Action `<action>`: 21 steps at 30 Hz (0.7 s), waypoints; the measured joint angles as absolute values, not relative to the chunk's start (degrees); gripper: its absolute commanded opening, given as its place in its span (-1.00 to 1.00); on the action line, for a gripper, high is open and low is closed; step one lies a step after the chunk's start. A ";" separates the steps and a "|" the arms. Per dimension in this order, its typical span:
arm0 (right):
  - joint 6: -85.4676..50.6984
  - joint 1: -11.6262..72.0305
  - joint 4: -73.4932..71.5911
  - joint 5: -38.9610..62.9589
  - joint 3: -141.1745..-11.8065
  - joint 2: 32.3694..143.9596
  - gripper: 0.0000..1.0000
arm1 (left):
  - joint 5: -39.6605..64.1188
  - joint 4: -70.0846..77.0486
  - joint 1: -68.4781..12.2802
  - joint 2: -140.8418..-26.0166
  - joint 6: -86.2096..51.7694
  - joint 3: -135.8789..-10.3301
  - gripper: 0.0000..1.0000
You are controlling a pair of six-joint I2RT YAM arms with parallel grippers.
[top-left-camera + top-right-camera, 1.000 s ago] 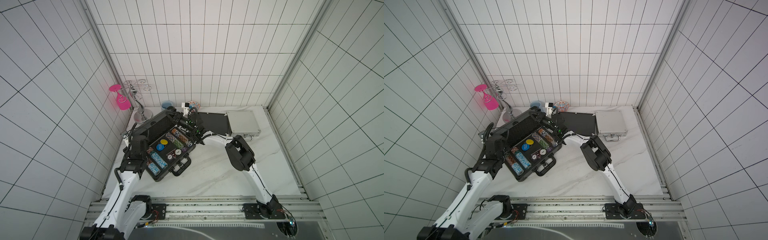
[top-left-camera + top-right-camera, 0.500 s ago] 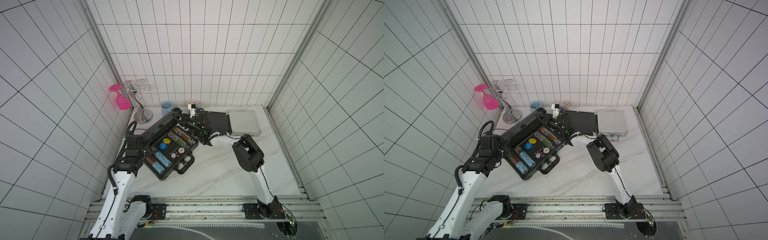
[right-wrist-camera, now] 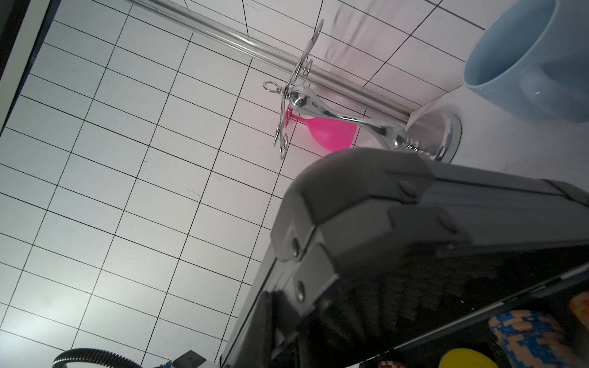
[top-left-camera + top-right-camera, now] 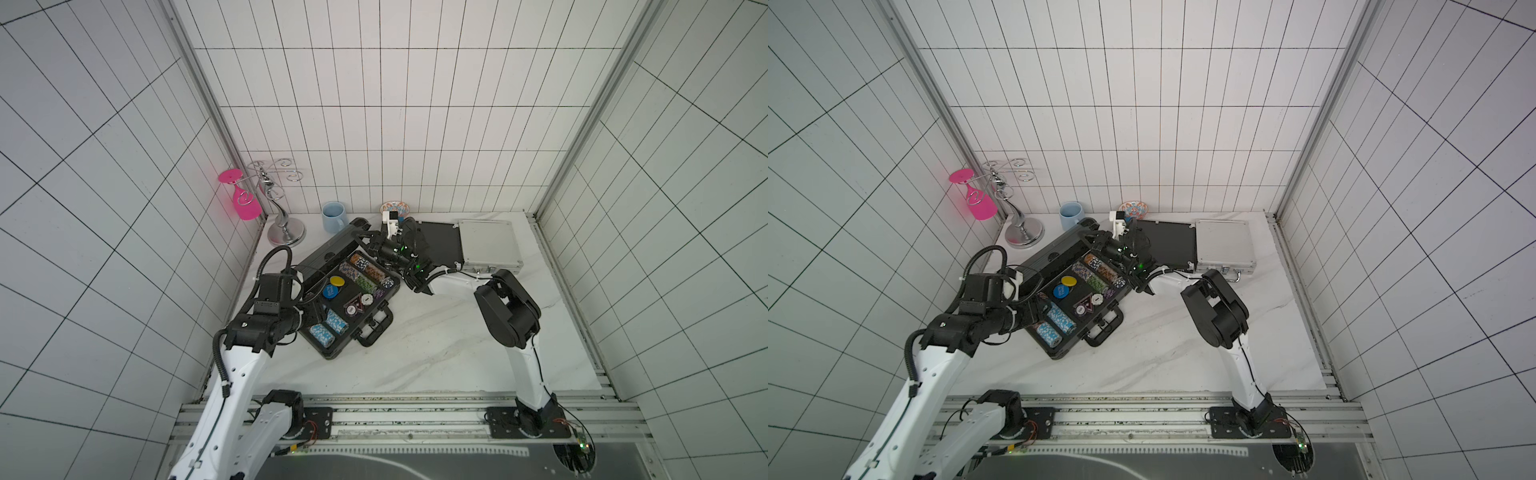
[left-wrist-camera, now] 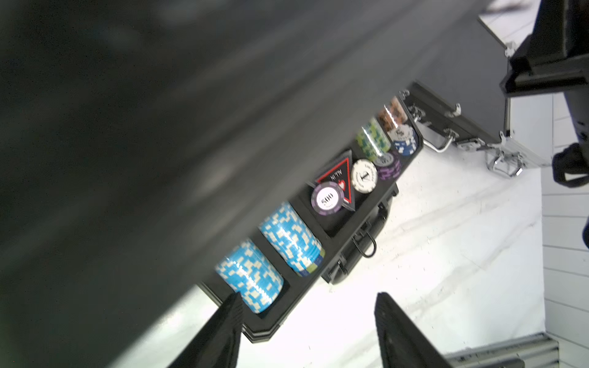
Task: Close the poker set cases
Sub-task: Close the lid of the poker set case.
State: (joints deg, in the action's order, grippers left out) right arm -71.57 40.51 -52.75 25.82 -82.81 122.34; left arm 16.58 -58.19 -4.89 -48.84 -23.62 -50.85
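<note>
The large ribbed black case (image 4: pixel 332 353) is found open, with its lid (image 4: pixel 328 255) raised partway over the base. The left gripper (image 5: pixel 307 296) is positioned at the end of this case that holds the blue chips (image 5: pixel 271 255), its fingers spread wide with nothing between them. The right gripper (image 4: pixel 368 242) is set at the lid's opposite corner, jaws drawn narrow; whether the lid is pinched cannot be determined. The medium black case (image 4: pixel 440 245) is laid closed just beyond that corner, and the small silver case (image 4: pixel 488 245) is butted against it.
</note>
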 measured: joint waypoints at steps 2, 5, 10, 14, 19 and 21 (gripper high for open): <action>-71.18 40.51 -53.01 25.85 -81.47 121.67 -0.89 | 19.29 -58.22 -4.89 -48.86 -24.10 -51.20 0.06; -70.57 40.49 -53.63 25.89 -79.46 120.70 -0.88 | 23.77 -57.56 -4.89 -48.51 -25.76 -51.46 -0.12; -69.47 40.27 -54.13 26.11 -75.99 118.78 -0.85 | 29.89 -56.38 -5.96 -46.46 -28.21 -51.66 -0.32; -68.42 40.12 -54.19 26.39 -74.02 117.67 -0.84 | 33.67 -51.42 -8.14 -41.78 -32.29 -51.33 -0.44; -67.61 40.12 -55.24 26.48 -70.46 115.74 -0.78 | 33.63 -43.53 -8.49 -36.93 -37.10 -50.35 -0.46; -67.35 40.12 -56.21 26.57 -67.79 114.43 -0.75 | 32.03 -39.64 -8.49 -36.93 -39.11 -50.37 -0.30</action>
State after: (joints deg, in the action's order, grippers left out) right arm -67.35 40.12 -56.21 26.57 -67.79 114.43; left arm 32.03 -39.64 -8.49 -36.93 -39.11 -50.37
